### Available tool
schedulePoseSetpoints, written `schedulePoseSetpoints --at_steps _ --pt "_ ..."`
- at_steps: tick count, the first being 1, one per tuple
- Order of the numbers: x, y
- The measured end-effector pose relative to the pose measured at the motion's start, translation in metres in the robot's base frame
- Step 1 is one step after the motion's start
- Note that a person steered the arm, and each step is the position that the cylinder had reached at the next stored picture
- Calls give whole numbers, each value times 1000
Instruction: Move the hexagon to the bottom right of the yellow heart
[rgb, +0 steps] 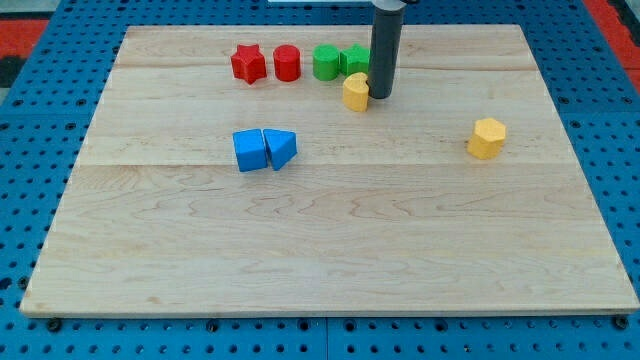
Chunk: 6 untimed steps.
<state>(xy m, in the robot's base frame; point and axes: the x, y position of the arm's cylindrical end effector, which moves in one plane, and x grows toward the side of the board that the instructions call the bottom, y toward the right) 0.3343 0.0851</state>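
Observation:
The yellow hexagon (487, 137) lies alone at the view's right, about mid-height on the board. The yellow heart (355, 91) lies near the view's top centre, just below the green blocks. My tip (381, 96) stands right beside the heart's right edge, touching or nearly touching it, and far to the left of the hexagon. The rod rises straight up out of the view's top.
A red star (248, 63) and a red cylinder (287, 63) sit at the top, left of a green cylinder (326, 62) and a green block (356, 59) partly behind the rod. A blue cube (249, 150) and a blue triangle (282, 148) touch at centre left. The wooden board (330, 250) has blue pegboard around it.

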Motion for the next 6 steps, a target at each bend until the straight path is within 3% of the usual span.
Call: schedulePoseSetpoints --at_steps 1,2,3,6 --pt "32 116" --pt "72 190" --pt "82 169" --pt "61 22"
